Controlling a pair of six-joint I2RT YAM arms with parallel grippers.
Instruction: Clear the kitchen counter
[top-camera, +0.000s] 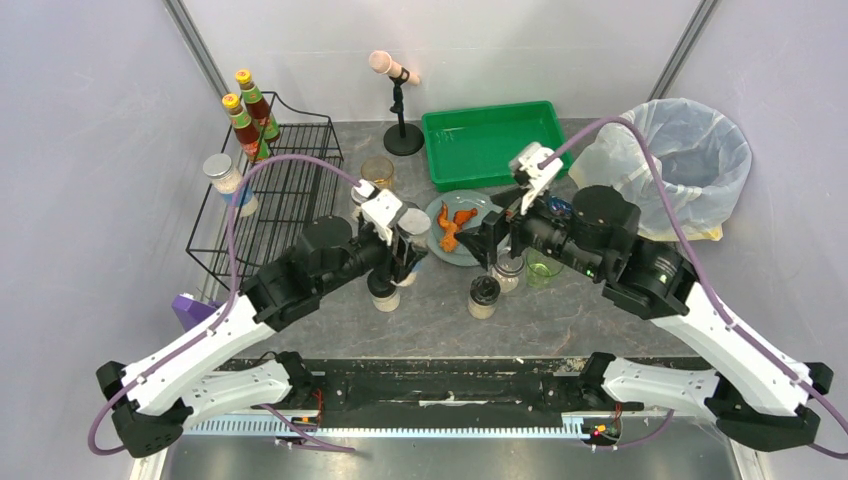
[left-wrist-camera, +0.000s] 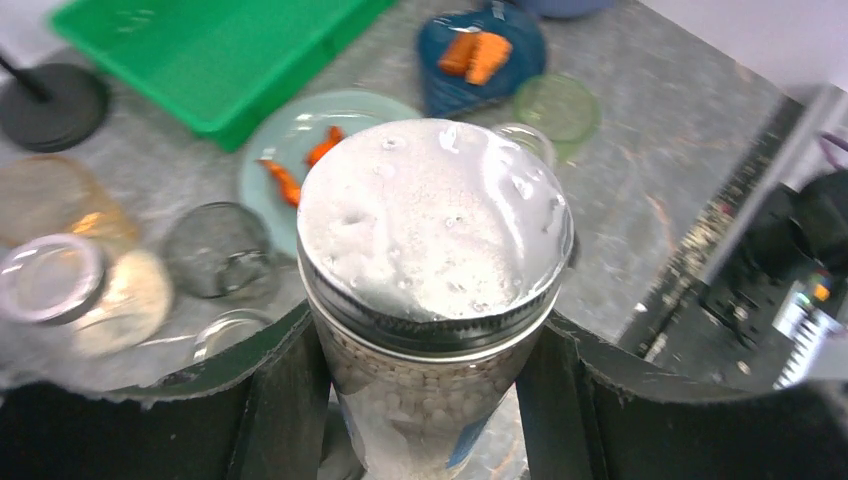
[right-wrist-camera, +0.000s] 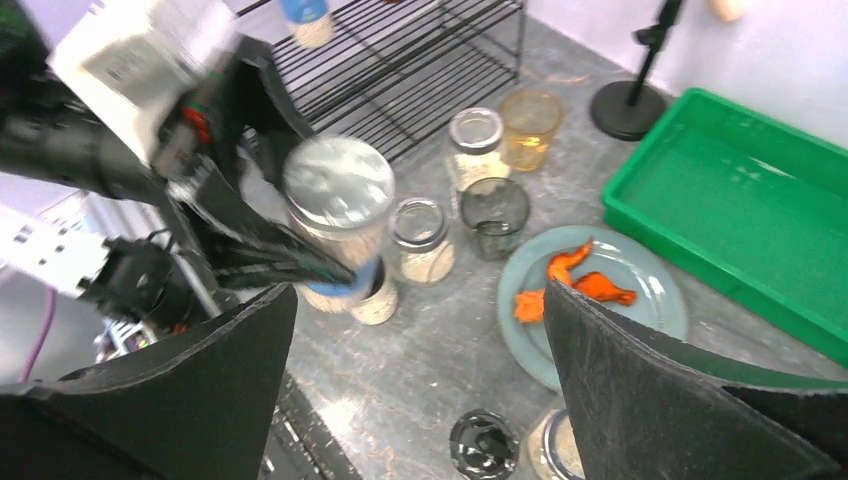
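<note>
Bearing faint scratches, grey mottled kitchen counter (top-camera: 570, 315); left end effector (left-wrist-camera: 425, 390) clasped on lidded jar (left-wrist-camera: 435, 220), right end effector (right-wrist-camera: 420, 300) wide.

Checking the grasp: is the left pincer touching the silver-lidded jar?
Touching. In the left wrist view, the left pincer has both fingers pressed against the glass sides of the silver-lidded jar, with no gap.

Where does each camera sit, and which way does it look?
Top external: high behind the arms, looking down on the kitchen counter; both arms show.
Left wrist: on the left arm, looking down at the lidded jar gripped between the left fingers.
Right wrist: on the right arm, looking toward that jar and the wire rack, past the spread right fingers.
Shared: all show the plate and green tray.
</note>
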